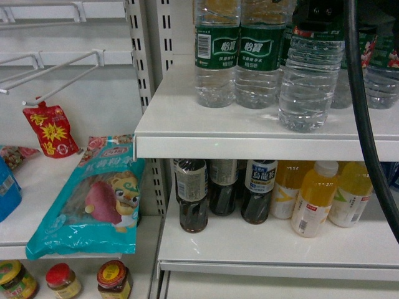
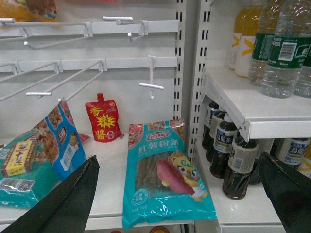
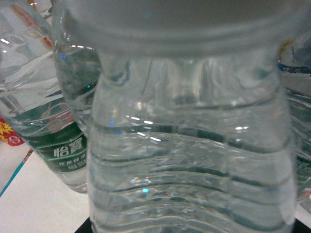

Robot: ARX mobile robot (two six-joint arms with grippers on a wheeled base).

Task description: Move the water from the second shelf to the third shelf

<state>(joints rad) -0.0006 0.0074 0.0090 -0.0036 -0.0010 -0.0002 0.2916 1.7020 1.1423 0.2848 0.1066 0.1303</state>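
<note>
Standing on white shelf [image 1: 187, 124]: water [image 1: 310, 81]; right end effector [image 1: 324, 12] probably clamped on it; left end effector [image 2: 184, 194] apart.

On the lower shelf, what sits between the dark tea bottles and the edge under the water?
Nothing: bare white shelf fronts the dark tea bottles, per head view.

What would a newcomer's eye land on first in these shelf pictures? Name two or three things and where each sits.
The clear water bottle at the front of the upper white shelf, with the right gripper's black body over its top. Next, the big teal snack bag leaning on the left shelf, and the orange drink bottles below.
</note>
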